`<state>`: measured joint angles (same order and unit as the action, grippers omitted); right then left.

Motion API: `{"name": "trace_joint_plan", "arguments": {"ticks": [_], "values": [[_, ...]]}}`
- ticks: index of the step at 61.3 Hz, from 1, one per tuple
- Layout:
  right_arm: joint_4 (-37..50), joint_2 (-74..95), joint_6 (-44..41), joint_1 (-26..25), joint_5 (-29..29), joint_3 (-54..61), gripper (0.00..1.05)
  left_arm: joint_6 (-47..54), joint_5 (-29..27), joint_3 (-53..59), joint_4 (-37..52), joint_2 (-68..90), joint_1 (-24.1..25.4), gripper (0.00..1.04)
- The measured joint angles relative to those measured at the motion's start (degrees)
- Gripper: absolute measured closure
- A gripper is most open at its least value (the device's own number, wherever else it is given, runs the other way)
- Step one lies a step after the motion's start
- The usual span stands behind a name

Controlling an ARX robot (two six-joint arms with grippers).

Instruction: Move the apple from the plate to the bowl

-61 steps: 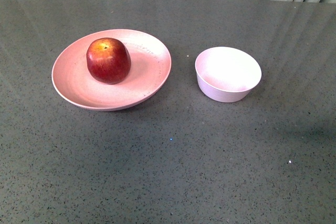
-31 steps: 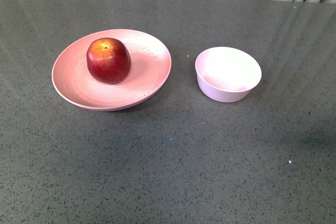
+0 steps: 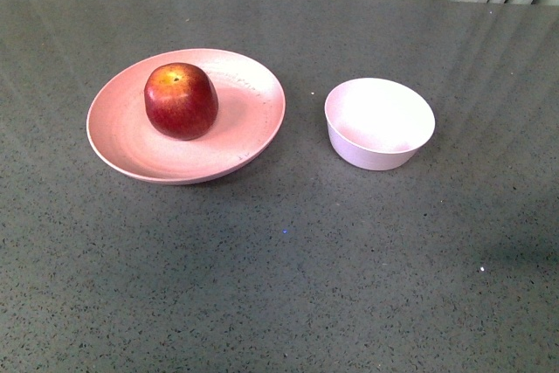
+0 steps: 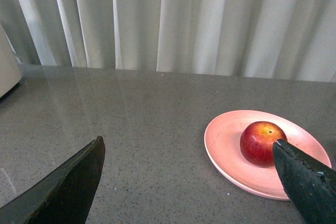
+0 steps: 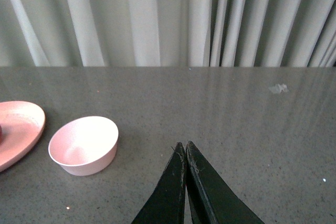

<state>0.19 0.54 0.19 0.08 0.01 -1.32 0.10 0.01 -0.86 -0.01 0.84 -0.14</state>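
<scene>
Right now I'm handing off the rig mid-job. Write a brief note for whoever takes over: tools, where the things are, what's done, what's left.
Left tool: open, empty, short of the plate, apple ahead of it.
Right tool: shut, empty, above the table, bowl in its view.
Things: apple sits on the plate; bowl is empty, to the plate's right, not touching it.
Done: nothing; no grasp made.
Left: grasp apple, lift, carry to bowl, release.
</scene>
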Motion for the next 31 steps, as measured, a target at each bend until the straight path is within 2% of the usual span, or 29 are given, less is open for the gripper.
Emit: {"name": "trace_joint_plan", "arguments": {"ticks": [9, 17, 19, 20, 21, 23, 24, 26, 28, 31], "values": [[-0.09, -0.15, -0.02, 0.0, -0.02, 0.0, 1.03, 0.0, -0.02, 0.0, 0.0, 0.0, 0.0, 0.09], [-0.11, -0.17, -0.04, 0.0, -0.02, 0.0, 0.81, 0.0, 0.0, 0.0, 0.0, 0.0, 0.0, 0.09], [-0.11, -0.17, -0.04, 0.0, 0.0, 0.0, 0.75, 1.99, 4.81, -0.94, -2.82, 1.84, 1.33, 0.09], [-0.11, -0.17, -0.04, 0.0, 0.04, -0.02, 0.74, 4.0, 11.5, -2.91, -7.72, 3.91, 3.17, 0.09], [-0.11, -0.2, -0.04, 0.0, 0.13, 0.0, 0.7, 5.22, 14.71, -4.02, -10.38, 5.57, 4.17, 0.09], [-0.11, -0.2, -0.04, 0.0, 0.07, -0.02, 0.65, 9.4, 27.17, -8.87, -19.76, 14.23, 7.43, 0.09], [-0.11, -0.2, -0.04, -0.02, -0.17, 0.0, 0.61, 10.84, 29.81, -9.97, -21.53, 16.48, 7.96, 0.09], [-0.11, -0.24, -0.04, -0.02, -0.2, -0.02, 0.56, 12.48, 39.36, -12.7, -25.18, 24.57, 7.85, 0.09], [-0.11, -0.26, -0.02, 0.0, -0.04, 0.0, 0.51, 12.7, 45.46, -13.92, -24.06, 29.9, 6.75, 0.09], [-0.11, -0.22, -0.04, -0.02, -0.07, -0.02, 0.42, 12.46, 49.0, -14.69, -20.74, 34.38, 4.94, 0.09]]}}
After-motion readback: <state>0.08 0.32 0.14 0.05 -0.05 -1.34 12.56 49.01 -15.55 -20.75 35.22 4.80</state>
